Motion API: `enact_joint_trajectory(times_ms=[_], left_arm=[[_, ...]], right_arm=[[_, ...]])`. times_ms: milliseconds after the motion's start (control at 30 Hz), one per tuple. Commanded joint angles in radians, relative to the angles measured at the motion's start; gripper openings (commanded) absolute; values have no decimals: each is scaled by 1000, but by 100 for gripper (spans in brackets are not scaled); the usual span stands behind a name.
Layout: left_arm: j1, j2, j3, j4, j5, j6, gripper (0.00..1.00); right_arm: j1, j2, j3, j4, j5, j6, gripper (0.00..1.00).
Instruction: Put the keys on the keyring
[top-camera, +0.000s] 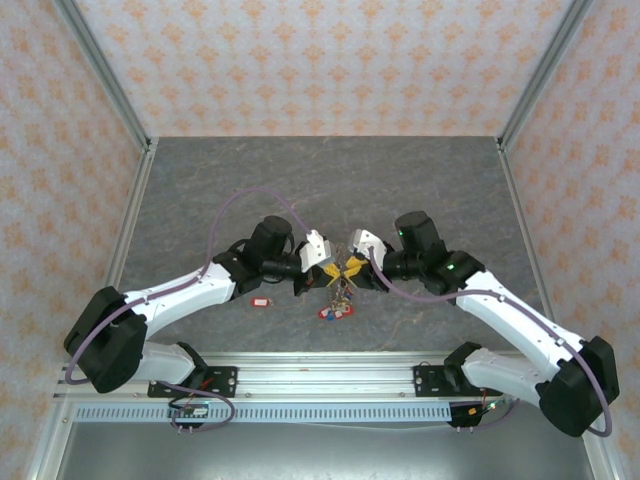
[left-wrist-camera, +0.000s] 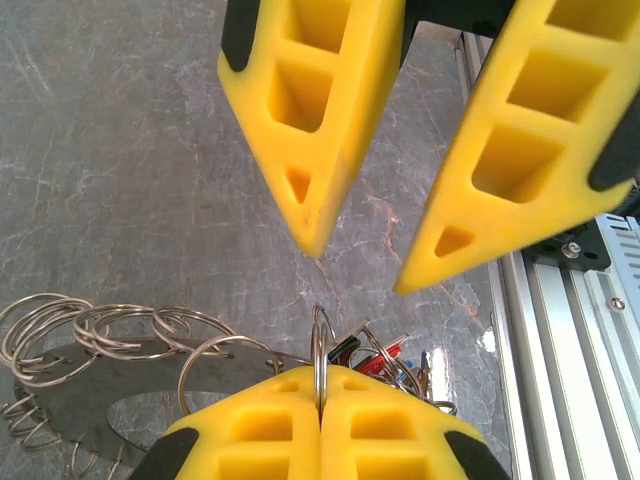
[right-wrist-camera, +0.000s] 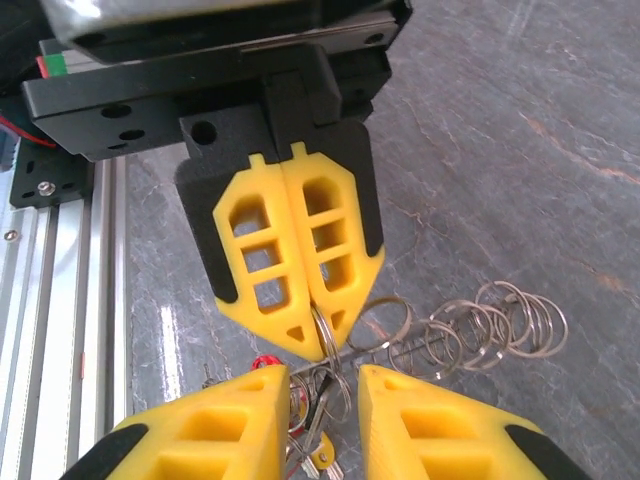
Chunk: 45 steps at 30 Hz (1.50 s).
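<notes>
A grey marbled table (top-camera: 330, 180) is walled on three sides by panels of pale orange floral pattern (top-camera: 330, 60), with an aluminium rail (top-camera: 320, 375) along its six o'clock edge.

From that rail the left arm (top-camera: 180, 300), white and black, reaches in from eight o'clock. The right arm (top-camera: 510, 315) reaches in from four o'clock. Their tips meet nose to nose just below the table's centre.

The left gripper (right-wrist-camera: 320, 345) has its yellow fingers pressed flat together, pinching one thin metal loop of the keyring (top-camera: 337, 300) edge-on between the tips. The right gripper (left-wrist-camera: 362, 265) faces it with its yellow fingers a narrow gap apart and nothing between them, its tips just beside the pinched loop. Whether they touch it cannot be told.

The keyring hangs at the meeting point, towards six o'clock of the two grippers. It is a cluster of silvery keys (right-wrist-camera: 318, 395) with small red, blue and yellow tags. A string of open wire rings (left-wrist-camera: 90, 330) trails from it towards twelve o'clock, strung along a flat dark-grey plate with an oval hole.

A key with a small red tag (top-camera: 262, 300) lies flat on the table at nine o'clock of the keyring, well apart from it, just beside the left arm's forearm.
</notes>
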Motion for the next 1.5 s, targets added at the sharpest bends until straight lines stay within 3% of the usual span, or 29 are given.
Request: enact_joint_trajectory(times_ms=[0, 400, 733, 800, 1067, 1267, 1333, 1467], left_arm=[[-5, -28, 43, 19, 12, 23, 0], [-4, -29, 42, 15, 17, 31, 0], [-4, -35, 40, 7, 13, 34, 4], [-5, -37, 40, -9, -2, 46, 10], [-6, -25, 74, -97, -27, 102, 10], [-6, -16, 81, -96, -16, 97, 8], [-6, -18, 82, -96, -13, 97, 0], [-6, -23, 67, -60, -5, 76, 0]], right_arm=[[11, 43, 37, -7, -38, -53, 24], [12, 88, 41, 8, -40, -66, 18], [21, 100, 61, 3, -44, -55, 1], [23, 95, 77, -19, -39, -60, 0], [70, 119, 201, -202, 38, -118, 0], [94, 144, 241, -221, 59, -109, 0], [102, 145, 253, -228, 65, -106, 0], [102, 130, 220, -178, 73, -76, 9]])
